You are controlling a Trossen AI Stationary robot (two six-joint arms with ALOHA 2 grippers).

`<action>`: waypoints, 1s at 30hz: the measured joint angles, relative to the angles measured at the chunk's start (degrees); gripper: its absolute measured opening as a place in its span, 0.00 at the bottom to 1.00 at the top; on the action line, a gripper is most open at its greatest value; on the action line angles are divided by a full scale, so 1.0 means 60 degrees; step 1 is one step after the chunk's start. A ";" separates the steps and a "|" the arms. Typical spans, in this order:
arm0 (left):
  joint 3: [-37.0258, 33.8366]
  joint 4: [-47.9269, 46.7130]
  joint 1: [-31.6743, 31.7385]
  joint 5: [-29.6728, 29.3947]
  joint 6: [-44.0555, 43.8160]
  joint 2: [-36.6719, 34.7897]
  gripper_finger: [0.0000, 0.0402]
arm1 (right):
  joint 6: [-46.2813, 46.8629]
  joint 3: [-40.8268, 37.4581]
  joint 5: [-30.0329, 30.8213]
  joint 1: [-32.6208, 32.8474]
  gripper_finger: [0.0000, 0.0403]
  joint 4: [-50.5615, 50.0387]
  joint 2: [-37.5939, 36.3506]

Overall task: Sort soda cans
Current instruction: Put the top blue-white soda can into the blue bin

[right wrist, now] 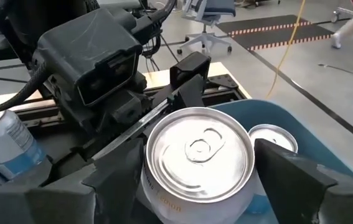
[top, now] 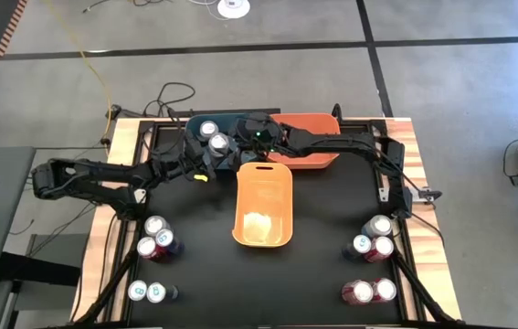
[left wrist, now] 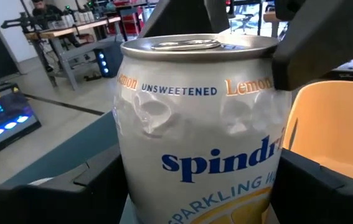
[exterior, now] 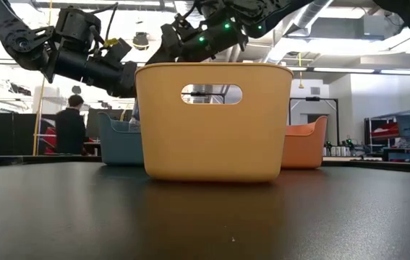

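Left-edge cans: five small metal cans with silver tops [top: 153, 245] are standing on the black worktop [top: 322, 274] at its left side, three in a cluster with a dark red one among them, two pale ones nearer the front edge.
Left tool: the left tool [left wrist: 195, 186] is reaching in over the dark blue plastic bin [top: 195, 123] at the back of the worktop; its dark fingers [left wrist: 64, 199] are sitting spread wide on either side of a can, pressing its sides.
Held can: the white dented metal can with blue "spindr" lettering and orange "Lemon" print [left wrist: 201, 124] is standing upright between those fingers, silver top up, above the blue bin.
Bin can: one more silver-topped can is sitting inside the blue bin, just beside the held one.
Right tool: the right tool [right wrist: 198, 180] is hanging over the same can from the other side; its two dark fingers [right wrist: 288, 180] are flanking the silver lid [right wrist: 200, 155], standing wide, and whether they are touching the can cannot be told.
Centre bin: the yellow-orange plastic bin with a handle slot [top: 263, 206] is standing mid-worktop, just in front of both tools.
Back-right bin: the orange plastic bin [top: 318, 160] is sitting beside the blue one.
Right-edge cans: five cans [top: 375, 265], red ones among them, are standing at the worktop's right side, well apart from both tools.
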 joint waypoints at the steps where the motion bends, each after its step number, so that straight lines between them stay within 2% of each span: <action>1: 0.0000 0.0013 0.0000 0.0018 0.0000 0.0000 0.75 | 0.0004 0.0000 -0.0012 -0.0003 0.80 0.0017 0.0000; 10: 0.0000 0.0009 -0.0004 0.0045 -0.0029 0.0000 0.75 | 0.0036 -0.0097 -0.0172 -0.0003 0.71 0.0042 -0.0004; 23: 0.0000 0.0009 -0.0004 0.0041 -0.0073 0.0000 0.75 | 0.0181 -0.0127 -0.0257 0.0001 0.69 0.0084 -0.0004; 30: 0.0000 -0.0013 -0.0004 0.0033 -0.0095 0.0000 0.75 | 0.0217 -0.0131 -0.0262 0.0012 0.63 0.0016 -0.0004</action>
